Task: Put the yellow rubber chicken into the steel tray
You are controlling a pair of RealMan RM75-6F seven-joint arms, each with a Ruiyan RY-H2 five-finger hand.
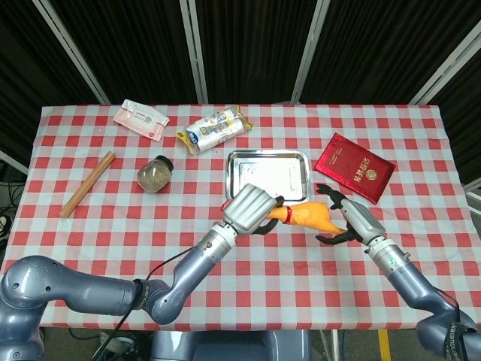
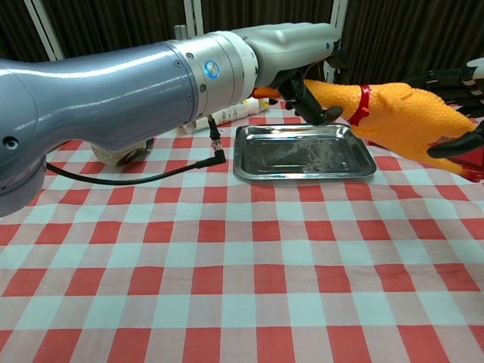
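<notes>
Head view: one rectangular steel tray (image 1: 268, 177) lies at centre, and at its 6 o'clock edge one yellow rubber chicken (image 1: 310, 217) hangs above the red-checked tablecloth (image 1: 113, 233). The left hand (image 1: 248, 210) grips its neck; the right hand (image 1: 347, 220), at 3 o'clock of the body, has its fingers spread wide.

Chest view: the chicken (image 2: 401, 115) sits at 2 o'clock of the tray (image 2: 304, 150), with open cloth toward 6 o'clock.

Glossy blue-grey arms, silver-shelled hands with black fingers (image 1: 325, 192), black cable.
</notes>
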